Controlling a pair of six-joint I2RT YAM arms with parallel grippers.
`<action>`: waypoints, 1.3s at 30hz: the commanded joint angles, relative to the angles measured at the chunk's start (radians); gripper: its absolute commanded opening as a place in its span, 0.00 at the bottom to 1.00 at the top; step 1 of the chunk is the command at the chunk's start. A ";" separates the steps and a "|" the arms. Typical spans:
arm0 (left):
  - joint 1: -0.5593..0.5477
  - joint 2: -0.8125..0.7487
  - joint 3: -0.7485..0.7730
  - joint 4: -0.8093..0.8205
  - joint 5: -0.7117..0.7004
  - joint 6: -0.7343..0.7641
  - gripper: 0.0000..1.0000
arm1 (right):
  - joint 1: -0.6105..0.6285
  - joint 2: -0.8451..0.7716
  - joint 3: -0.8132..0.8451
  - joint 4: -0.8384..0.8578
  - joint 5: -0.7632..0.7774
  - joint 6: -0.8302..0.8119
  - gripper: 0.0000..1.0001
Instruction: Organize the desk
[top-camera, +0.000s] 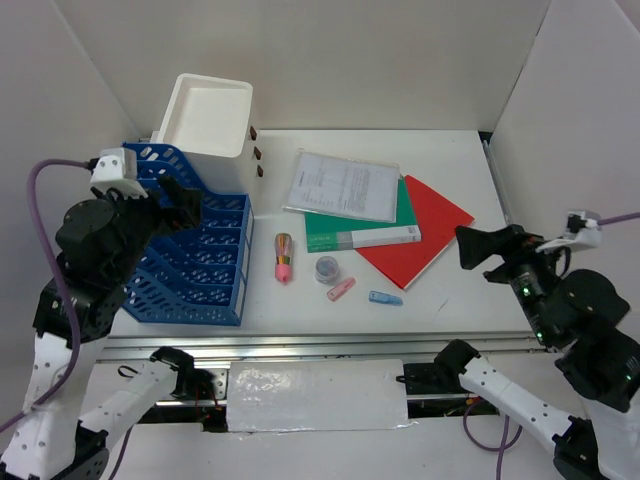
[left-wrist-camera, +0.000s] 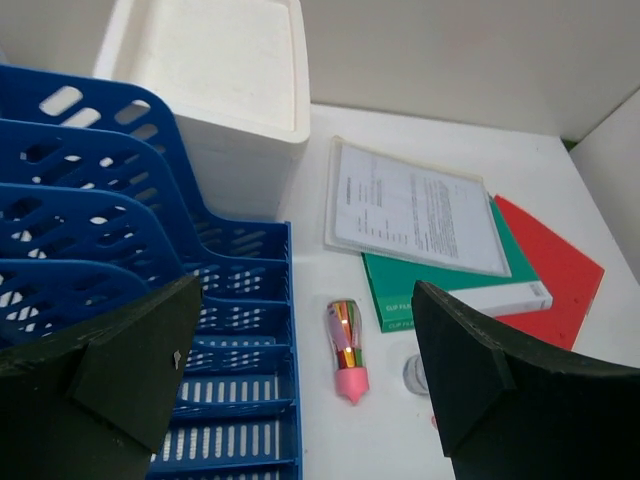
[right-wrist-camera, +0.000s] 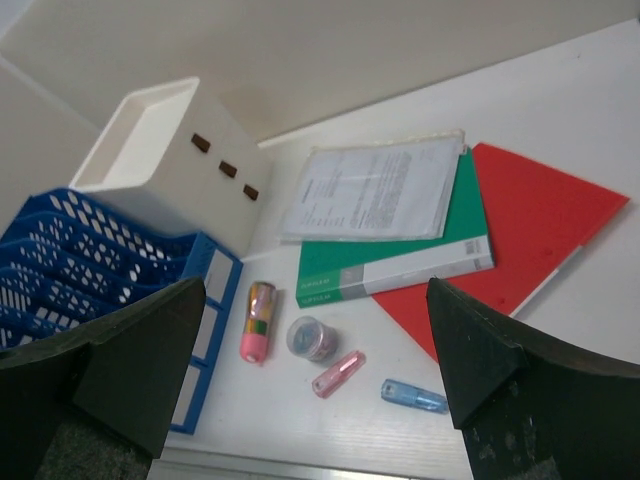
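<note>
The white desk (top-camera: 450, 160) holds a sheet of papers in a clear sleeve (top-camera: 343, 185) on a green folder (top-camera: 370, 234), which lies on a red folder (top-camera: 425, 235). In front of them lie a pink-capped colourful tube (top-camera: 284, 258), a small round jar (top-camera: 327, 268), a pink clip (top-camera: 341, 289) and a blue clip (top-camera: 385, 298). My left gripper (top-camera: 182, 205) is open and empty above the blue file rack (top-camera: 195, 265). My right gripper (top-camera: 480, 250) is open and empty above the desk's right side, beside the red folder.
A white open-top box with brown knobs (top-camera: 205, 115) stands behind the rack. A silver rail (top-camera: 320, 345) runs along the desk's front edge. White walls close in the back and both sides.
</note>
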 joint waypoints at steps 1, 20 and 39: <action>-0.002 0.119 0.020 0.016 0.093 0.008 1.00 | -0.004 0.138 -0.052 0.107 -0.084 0.029 1.00; -0.088 0.326 -0.015 0.064 0.389 0.015 1.00 | -0.540 1.153 -0.001 0.511 -0.713 0.090 0.97; -0.094 0.314 -0.050 0.070 0.397 0.048 1.00 | -0.649 1.481 0.005 0.594 -0.905 0.167 0.82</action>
